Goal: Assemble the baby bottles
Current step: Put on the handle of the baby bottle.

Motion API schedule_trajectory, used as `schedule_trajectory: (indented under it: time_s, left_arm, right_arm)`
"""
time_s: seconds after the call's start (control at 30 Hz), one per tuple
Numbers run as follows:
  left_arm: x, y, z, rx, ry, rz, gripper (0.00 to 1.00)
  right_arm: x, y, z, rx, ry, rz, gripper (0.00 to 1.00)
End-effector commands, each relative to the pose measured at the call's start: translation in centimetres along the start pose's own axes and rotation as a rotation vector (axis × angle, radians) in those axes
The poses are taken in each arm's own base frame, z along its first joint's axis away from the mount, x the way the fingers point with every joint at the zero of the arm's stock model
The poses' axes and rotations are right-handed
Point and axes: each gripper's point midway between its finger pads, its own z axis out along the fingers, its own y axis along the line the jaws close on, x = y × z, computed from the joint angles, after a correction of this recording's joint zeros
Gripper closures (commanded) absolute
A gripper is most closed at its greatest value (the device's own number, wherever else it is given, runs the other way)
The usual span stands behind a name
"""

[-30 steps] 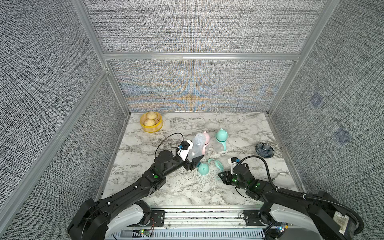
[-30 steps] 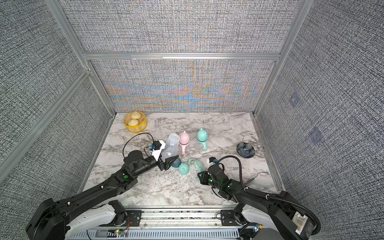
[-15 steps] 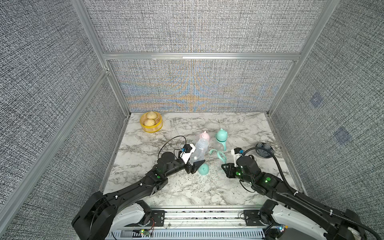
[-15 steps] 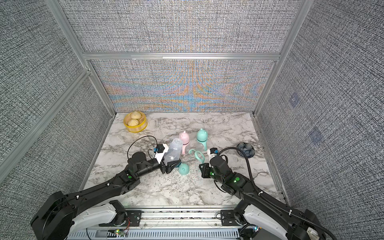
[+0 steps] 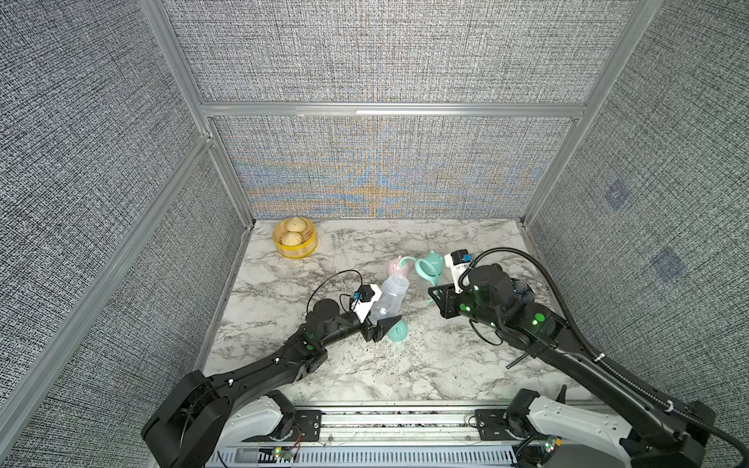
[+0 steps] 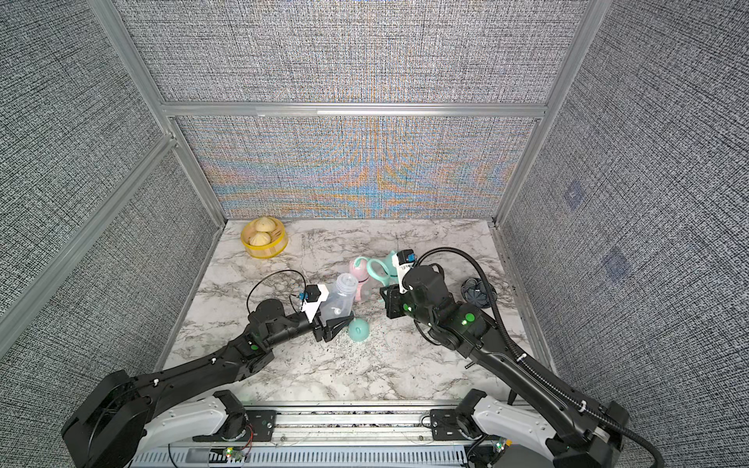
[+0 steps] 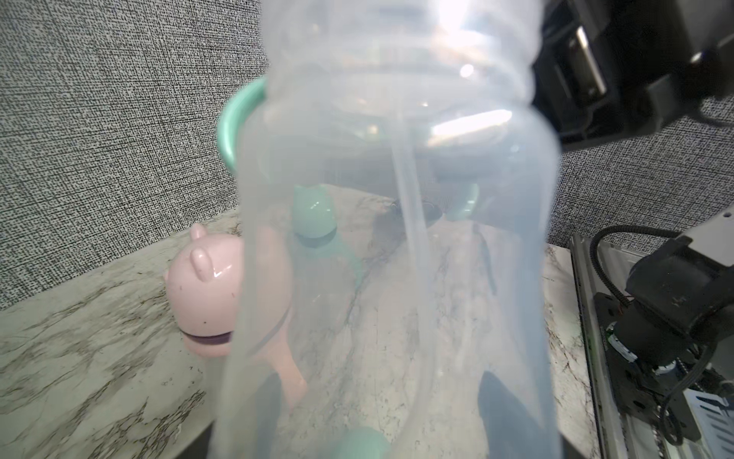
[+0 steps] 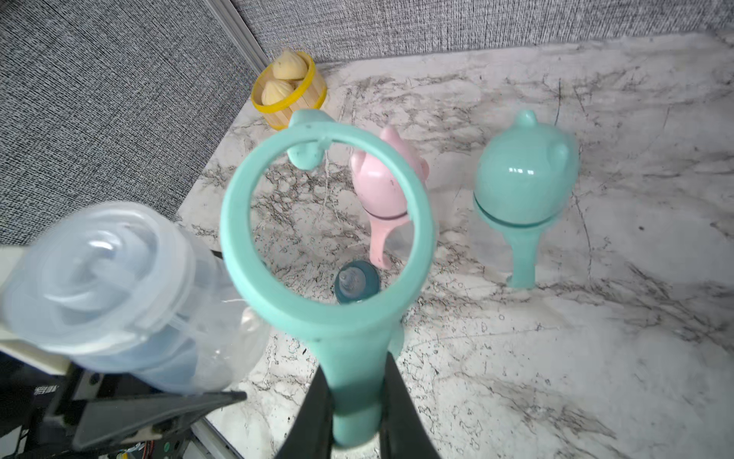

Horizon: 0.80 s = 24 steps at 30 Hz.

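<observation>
My left pincer (image 5: pixel 384 320) is pinching the clear plastic bottle with no top (image 5: pixel 391 298) down near its bottom. The bottle is up off the marble desk (image 5: pixel 364 372) and it leans, with its open mouth pointing up toward my other arm. It is in the middle of both top views.

My right pincer (image 8: pixel 355 397) is pressed tight on the stem of the mint-green handle with the big ring (image 8: pixel 349 349). The ring is in the air, close to the bottle's mouth but not around it.

A mint-green round cap (image 5: pixel 397 330) lies on the desk just beside my left pincer. Through the ring, in the right wrist view, I see a small teal collar with a nipple (image 8: pixel 355 282) sitting on the desk. Behind it stand a pink-topped bottle (image 8: pixel 381 186) and a mint-topped bottle (image 8: pixel 524 179), both upright, a little apart.

A yellow basket with two buns (image 5: pixel 295 243) sits far off in the upper left corner of the desk. A dark bowl (image 6: pixel 478 289) is on the right side, mostly hidden behind my right arm.

In the left wrist view the clear bottle fills nearly everything, so things behind it look foggy.
</observation>
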Motion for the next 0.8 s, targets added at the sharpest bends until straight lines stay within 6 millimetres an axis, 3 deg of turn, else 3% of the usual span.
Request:
schedule_trajectory:
  time_s: [0.0, 0.2, 0.77]
  left_arm:
    - [-1.0, -0.1, -0.1, 0.005, -0.037, 0.031, 0.95]
    - [-1.1, 0.1, 0.0, -0.008, -0.040, 0.027, 0.95]
    - [-1.9, 1.0, -0.2, -0.065, -0.062, 0.035, 0.96]
  right_arm:
    - [-0.6, 1.3, -0.1, -0.026, 0.019, -0.085, 0.85]
    - [-1.3, 3.7, -0.2, -0.056, 0.043, -0.159, 0.86]
    - [1.7, 6.1, 0.1, -0.105, 0.130, -0.256, 0.86]
